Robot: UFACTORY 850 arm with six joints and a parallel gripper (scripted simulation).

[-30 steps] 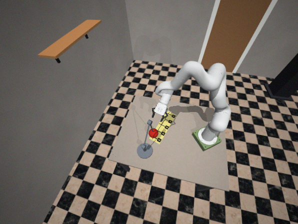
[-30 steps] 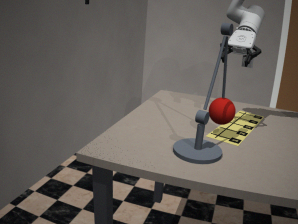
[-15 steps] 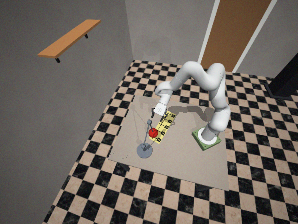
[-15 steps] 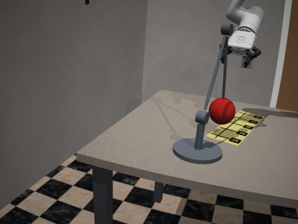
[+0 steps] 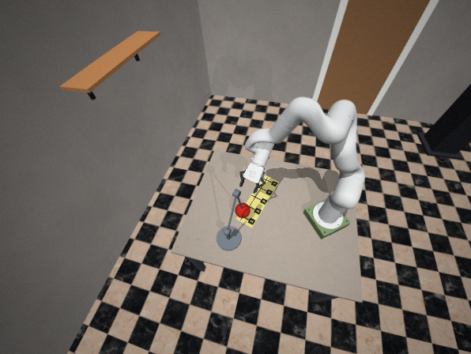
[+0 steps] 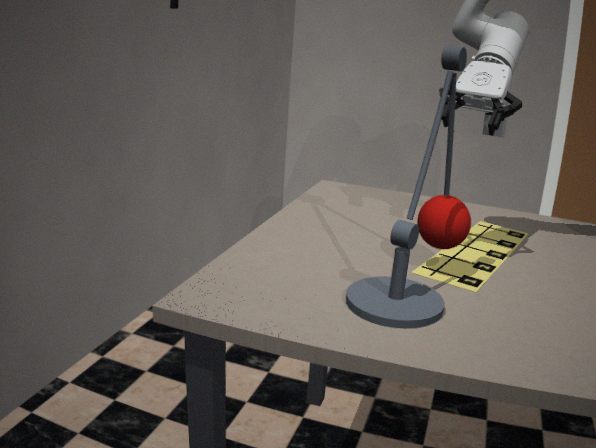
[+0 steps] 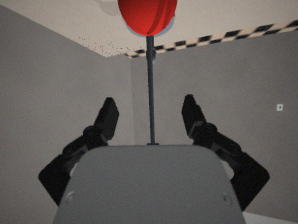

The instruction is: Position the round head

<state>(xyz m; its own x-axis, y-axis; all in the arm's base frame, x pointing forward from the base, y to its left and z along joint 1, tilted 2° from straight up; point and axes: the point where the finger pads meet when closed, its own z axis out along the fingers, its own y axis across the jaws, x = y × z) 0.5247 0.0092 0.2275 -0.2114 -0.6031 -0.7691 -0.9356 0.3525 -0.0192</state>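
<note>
The lamp's round grey foot [image 5: 229, 239] [image 6: 395, 302] stands on the bench [image 5: 296, 253] [image 6: 280, 280]. Its lower arm rises to an elbow joint [image 5: 236, 193] [image 6: 453, 58], and a thin rod hangs down from there to the round red head [image 5: 242, 210] [image 6: 444, 221] [image 7: 147, 15]. The head hangs clear of the bench, over the near end of the yellow strip [image 5: 264, 199] [image 6: 440, 266]; I cannot tell which mark it is over. My gripper [image 5: 250, 183] [image 6: 472, 117] [image 7: 149, 104] is open and empty, high up beside the elbow. In the wrist view the rod runs between the fingers, touching neither.
The arm's green base plate [image 5: 326, 217] sits on the bench to the right of the strip. An orange wall shelf [image 5: 111, 61] hangs at the left, a brown door [image 5: 371, 51] is at the back, and a dark cabinet [image 5: 454, 126] stands at the right.
</note>
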